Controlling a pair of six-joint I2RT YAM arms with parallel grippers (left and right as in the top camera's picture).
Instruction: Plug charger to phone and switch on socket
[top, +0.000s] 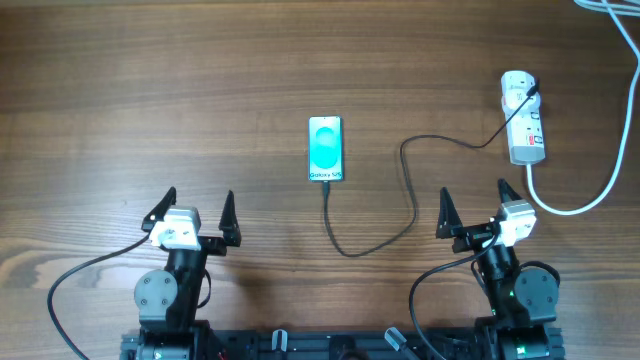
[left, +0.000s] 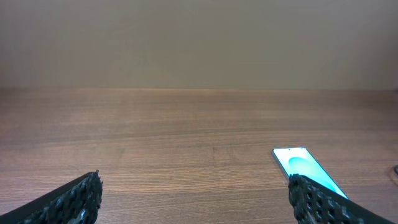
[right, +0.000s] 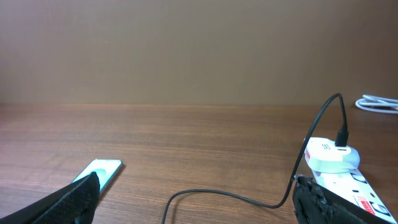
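Note:
The phone (top: 326, 149) lies flat mid-table, cyan screen up; it also shows in the left wrist view (left: 305, 167) and the right wrist view (right: 99, 171). The charger cable (top: 410, 190) runs from a white adapter on the socket (top: 523, 118), loops toward the front, and its tip ends just below the phone's bottom edge; whether it is plugged in I cannot tell. The cable (right: 249, 198) and socket (right: 336, 163) appear in the right wrist view. My left gripper (top: 196, 213) is open at front left, empty. My right gripper (top: 476, 206) is open at front right, empty.
A thick white cord (top: 600, 190) curves from the socket along the right edge to the back right corner. Bare wooden tabletop (top: 150, 100) spreads across the left and back. A plain wall stands beyond the table's far edge.

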